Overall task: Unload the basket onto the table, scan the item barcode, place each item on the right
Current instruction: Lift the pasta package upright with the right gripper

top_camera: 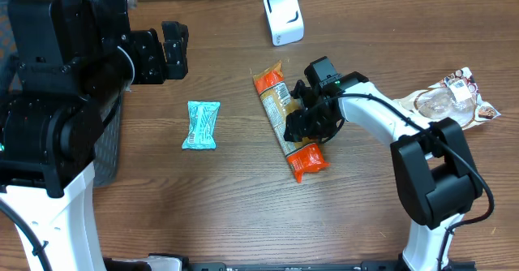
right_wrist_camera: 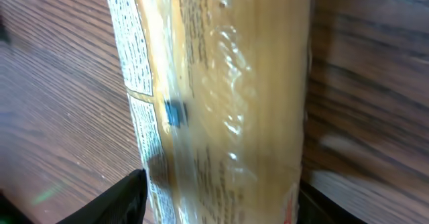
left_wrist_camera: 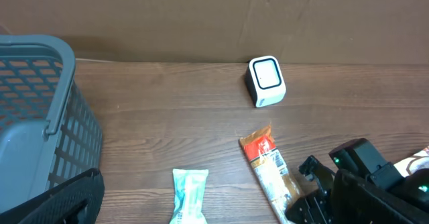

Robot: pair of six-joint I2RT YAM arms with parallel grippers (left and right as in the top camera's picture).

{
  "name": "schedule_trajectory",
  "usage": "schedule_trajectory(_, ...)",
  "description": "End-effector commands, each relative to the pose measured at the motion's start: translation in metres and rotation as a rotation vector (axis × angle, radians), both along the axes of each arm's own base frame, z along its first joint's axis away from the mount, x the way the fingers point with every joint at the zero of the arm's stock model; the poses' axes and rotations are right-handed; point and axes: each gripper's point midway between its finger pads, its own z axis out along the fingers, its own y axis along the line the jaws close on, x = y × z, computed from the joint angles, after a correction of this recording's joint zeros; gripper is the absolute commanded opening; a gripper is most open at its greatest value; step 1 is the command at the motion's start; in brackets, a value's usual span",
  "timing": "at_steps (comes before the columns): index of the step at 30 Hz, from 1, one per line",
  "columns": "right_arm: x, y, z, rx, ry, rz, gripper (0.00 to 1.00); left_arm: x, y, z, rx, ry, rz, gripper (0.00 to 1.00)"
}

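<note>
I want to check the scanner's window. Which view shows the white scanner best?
Left wrist: the scanner stands whole, its dark-rimmed window facing the camera. Overhead shows the scanner smaller, from above. Right wrist is filled by the packet, no scanner.

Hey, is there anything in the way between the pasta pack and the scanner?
Nothing visible. Only bare table lies between the pack's top end and the scanner. The teal packet sits well off to the side, clear of that path.
</note>
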Motion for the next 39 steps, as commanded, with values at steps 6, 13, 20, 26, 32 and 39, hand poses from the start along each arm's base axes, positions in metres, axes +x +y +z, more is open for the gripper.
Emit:
schedule_trajectory(6, 0.001, 0.016, -0.016, 0.059, 0.107, -0.064, 0.63, 0.003, 0.001, -0.002, 0.022, 0.001, -0.005, 1.00)
schedule_trajectory(13, 0.002, 0.041, -0.011, 0.156, 0.151, -0.110, 0.17, 0.003, 0.001, -0.002, 0.022, 0.001, -0.005, 1.00)
schedule_trajectory(20, 0.012, 0.052, -0.008, 0.189, 0.129, -0.156, 0.04, 0.003, 0.001, -0.002, 0.022, 0.001, -0.005, 1.00)
schedule_trajectory(26, 0.025, 0.030, 0.011, 0.200, 0.100, -0.172, 0.04, 0.003, 0.001, -0.002, 0.022, 0.001, -0.005, 1.00)
schedule_trajectory(32, 0.056, -0.020, 0.061, -0.097, -0.153, -0.191, 0.04, 0.003, 0.001, -0.002, 0.022, 0.001, -0.005, 1.00)
schedule_trajectory(39, 0.084, -0.039, 0.124, -0.298, -0.487, -0.129, 0.04, 0.003, 0.001, -0.002, 0.022, 0.001, -0.005, 1.00)
